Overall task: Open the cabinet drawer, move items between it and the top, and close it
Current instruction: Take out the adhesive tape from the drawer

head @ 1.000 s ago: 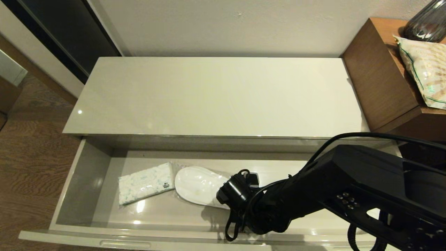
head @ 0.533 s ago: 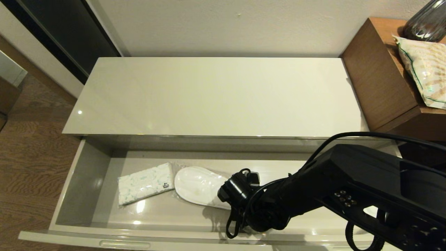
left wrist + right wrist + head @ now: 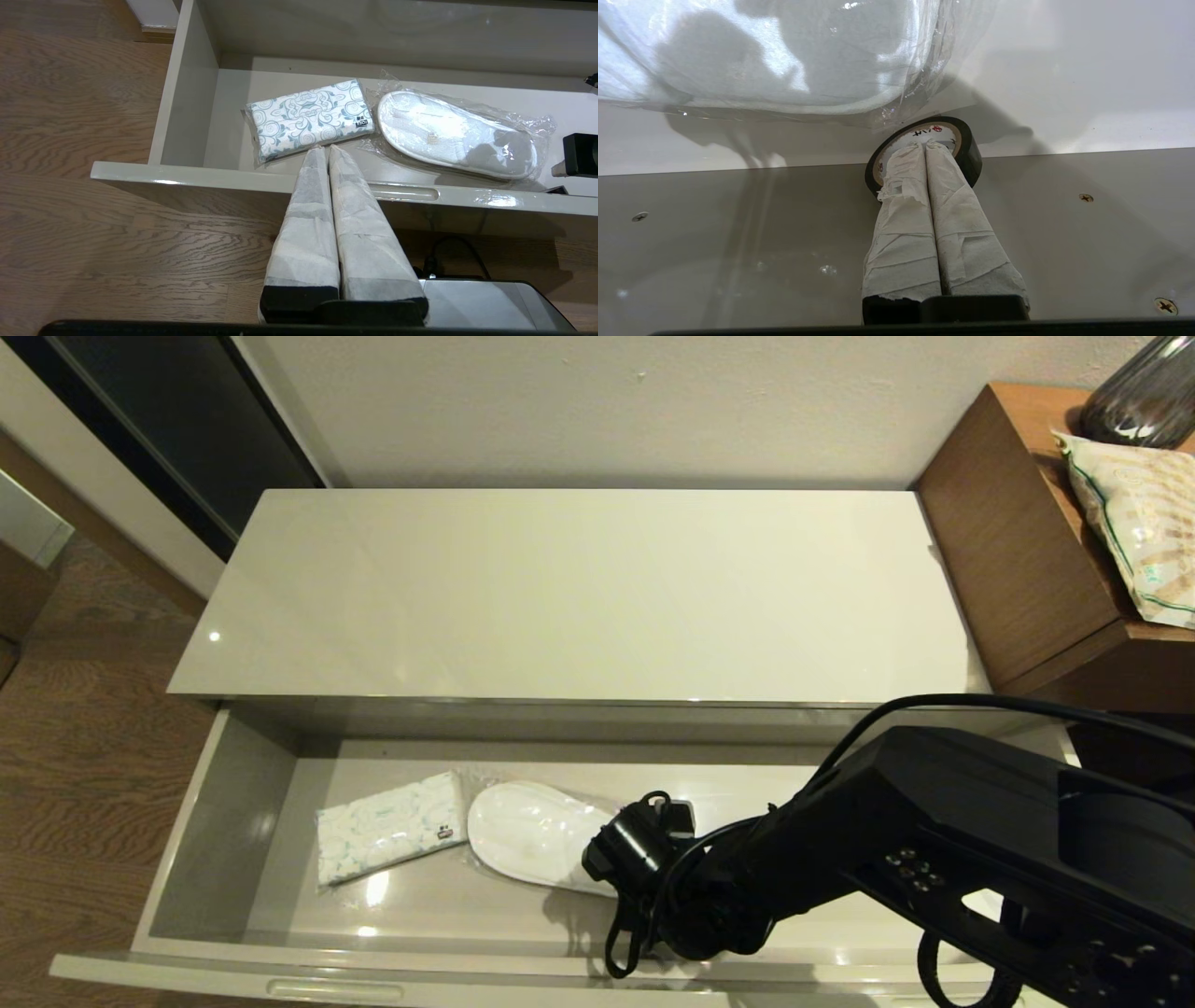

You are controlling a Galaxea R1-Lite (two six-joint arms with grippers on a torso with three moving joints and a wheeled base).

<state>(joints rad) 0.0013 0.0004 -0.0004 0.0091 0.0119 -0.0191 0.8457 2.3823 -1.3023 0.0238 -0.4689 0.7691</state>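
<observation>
In the head view the right arm [image 3: 934, 840] covers the right half of the cabinet drawer [image 3: 233, 821] – floor, front rail and right wall there are partly hidden – and the right gripper itself lies out of sight beneath the wrist. The tape roll [image 3: 966, 149] cannot be seen in that view at all; in the right wrist view the wrapped fingers [image 3: 920, 186] hide its core and near rim. The bagged slipper [image 3: 532, 831] has its right end under the arm, and the right wrist picture cuts it off at the edge. The drawer's front edge runs off the bottom of the head picture – only one recessed pull [image 3: 322, 989] shows. At the top right corner, a dark vase [image 3: 1144, 392] and a printed bag [image 3: 1139, 523] on the wooden table [image 3: 1008, 541] are cropped.
</observation>
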